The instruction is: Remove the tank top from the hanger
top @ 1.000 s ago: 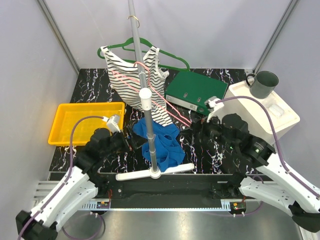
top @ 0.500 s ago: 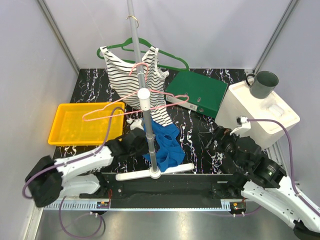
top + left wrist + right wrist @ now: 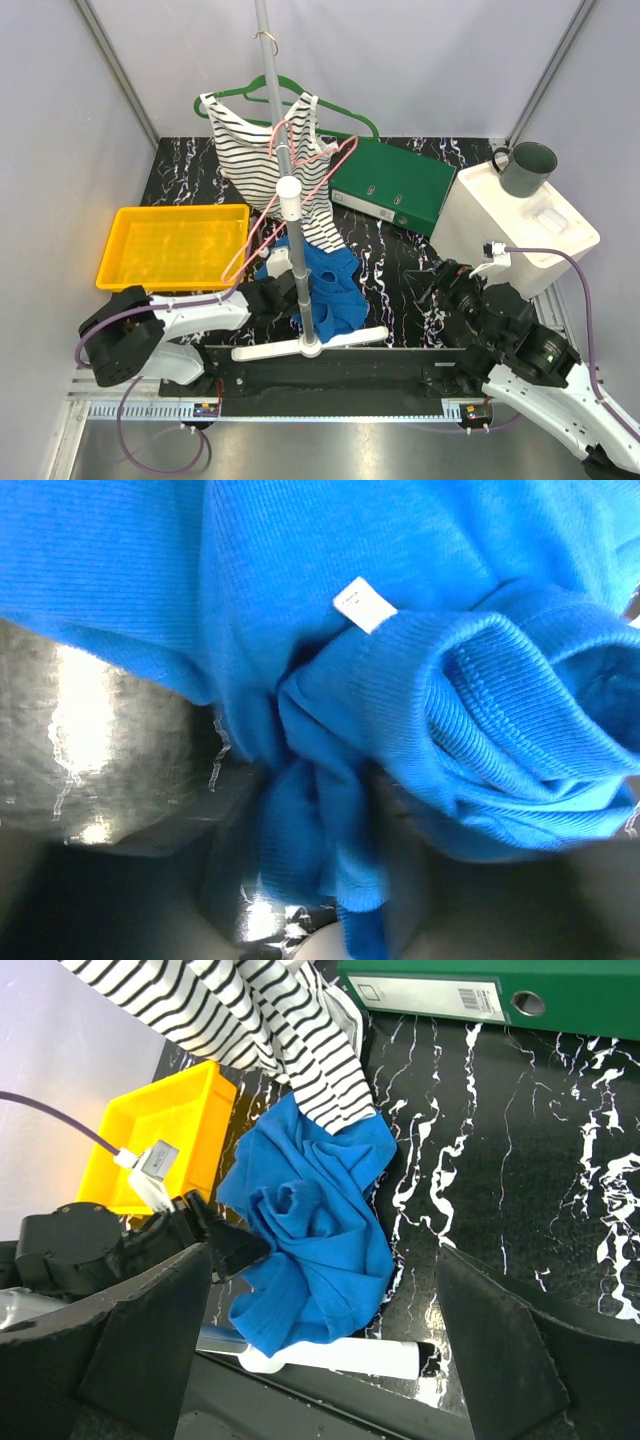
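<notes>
Down on the black table (image 3: 400, 270) with white veins stands a grey metal pole (image 3: 283, 150) on a white foot (image 3: 310, 346). A black and white striped top (image 3: 245, 160) hangs from it on a green hanger (image 3: 345, 118). A thin pink hanger (image 3: 248, 240) hangs bare and tilted on the same pole. A shiny yellow tray (image 3: 130, 245) sits on the left. A green binder (image 3: 395, 185) lies at the back. A white box (image 3: 500, 220) with a dark mug (image 3: 528, 167) on top is on the right.

The pole stands between the two arms, right beside the blue tank top (image 3: 335, 285). That top lies in a crumpled heap on the table, off any hanger, under the striped top.

The left gripper (image 3: 278, 295) is low and pushed into the heap's left side, touching it. I cannot tell if its fingers are pinching the cloth, because soft blue folds fill its camera. The right gripper (image 3: 445, 285) hangs to the right, apart from the heap, with its fingers spread wide and holding nothing.

The blue cloth is soft with fine ribs, and a small white tag (image 3: 364, 604) shows on it.
</notes>
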Controlling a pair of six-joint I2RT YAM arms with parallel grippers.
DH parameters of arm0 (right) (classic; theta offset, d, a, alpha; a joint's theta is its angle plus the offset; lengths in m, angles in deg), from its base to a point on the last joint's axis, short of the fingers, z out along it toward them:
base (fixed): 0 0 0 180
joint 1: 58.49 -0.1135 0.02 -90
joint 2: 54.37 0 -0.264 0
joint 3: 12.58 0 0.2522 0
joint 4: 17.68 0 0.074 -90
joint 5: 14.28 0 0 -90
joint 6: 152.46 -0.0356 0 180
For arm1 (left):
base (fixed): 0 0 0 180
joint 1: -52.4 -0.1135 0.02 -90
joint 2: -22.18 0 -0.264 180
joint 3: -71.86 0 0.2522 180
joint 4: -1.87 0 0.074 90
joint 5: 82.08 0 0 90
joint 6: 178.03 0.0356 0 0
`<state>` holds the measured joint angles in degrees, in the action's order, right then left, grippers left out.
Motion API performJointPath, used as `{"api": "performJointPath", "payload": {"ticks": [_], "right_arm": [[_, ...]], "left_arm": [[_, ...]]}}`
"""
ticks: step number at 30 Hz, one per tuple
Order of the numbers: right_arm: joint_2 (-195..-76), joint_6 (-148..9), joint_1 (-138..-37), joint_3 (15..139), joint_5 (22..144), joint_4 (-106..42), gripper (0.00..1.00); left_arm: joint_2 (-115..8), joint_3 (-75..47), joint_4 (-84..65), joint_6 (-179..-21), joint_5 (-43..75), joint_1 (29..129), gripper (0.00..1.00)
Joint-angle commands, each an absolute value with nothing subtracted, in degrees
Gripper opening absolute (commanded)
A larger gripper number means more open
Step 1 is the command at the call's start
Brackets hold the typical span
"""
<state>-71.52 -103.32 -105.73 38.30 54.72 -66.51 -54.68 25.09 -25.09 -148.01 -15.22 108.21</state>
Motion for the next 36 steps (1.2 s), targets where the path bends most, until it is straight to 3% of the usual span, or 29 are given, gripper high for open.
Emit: {"api": "performJointPath", "payload": {"ticks": [1, 2, 3, 7, 15, 22, 28, 33, 36], "right_arm": [[-71.4, -103.8, -105.8, 37.2, 53.2, -65.9, 1.00], [-71.3, -103.9, -105.8, 36.8, 53.5, -65.7, 1.00], [-71.2, -103.9, -105.8, 36.5, 53.9, -65.4, 1.00], [-70.8, -104.1, -105.7, 35.4, 55.7, -64.4, 1.00], [-70.3, -102.5, -105.8, 34.6, 57.3, -62.9, 1.00], [-72.4, -98.3, -105.7, 36.2, 57.8, -61.9, 1.00], [-74.4, -95.9, -105.7, 38.2, 59.5, -60.6, 1.00], [-75.2, -95.4, -105.8, 38.4, 60.7, -59.7, 1.00], [-75.8, -94.9, -105.9, 38.4, 61.0, -59.0, 1.00]], "left_arm": [[-48.9, 28.6, -21.1, -149.7, -17.9, 108.4, 0.24], [-47.9, 28.6, -21.7, -149.6, -18.7, 108.4, 0.05], [-46.6, 28.4, -24.0, -149.7, -19.1, 108.4, 0.00], [-38.6, 28.1, -30.5, -149.3, -21.3, 108.4, 0.00], [-11.0, 28.0, -46.8, -150.8, -28.0, 107.7, 0.00], [4.3, 22.0, -60.6, -151.6, -39.2, 107.2, 0.00], [8.2, 10.1, -71.4, -149.1, -52.5, 107.2, 0.00], [0.8, -5.4, -65.2, -130.1, -63.9, 107.2, 0.00], [-5.3, -10.3, -50.1, -112.1, -66.0, 107.2, 0.00]]}}
